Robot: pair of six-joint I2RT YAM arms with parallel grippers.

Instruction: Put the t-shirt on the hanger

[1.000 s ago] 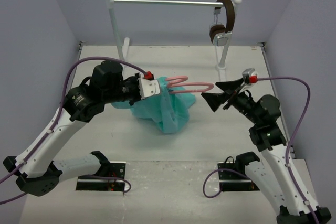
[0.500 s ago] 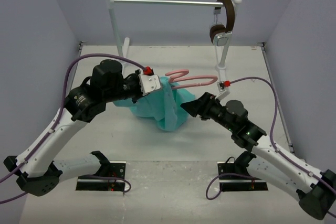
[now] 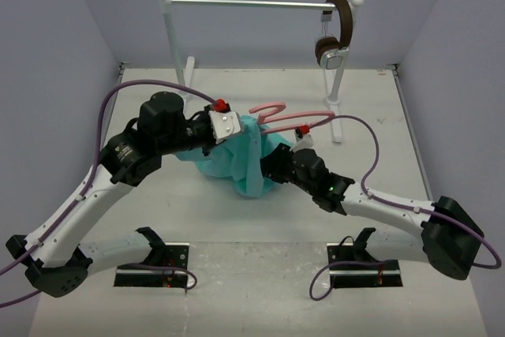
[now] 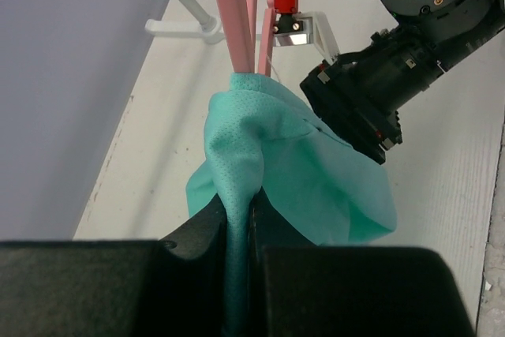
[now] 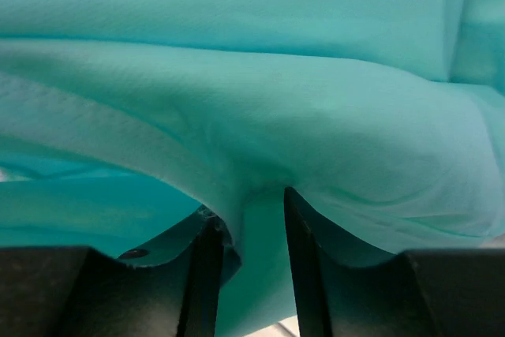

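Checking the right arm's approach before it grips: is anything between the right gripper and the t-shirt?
Nothing visible stands between them. The right gripper is right at the t-shirt, with a fold of cloth between its fingers. The headphones hang well away on the rail.

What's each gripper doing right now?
Left gripper: closed on a fold of the t-shirt.
Right gripper: closing on the t-shirt too.

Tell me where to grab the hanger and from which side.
Probably best to grip the hanger by its bare pink bar beside the hook, coming from the far right. Most of the hanger pokes out of the t-shirt, and cloth covers the rest.
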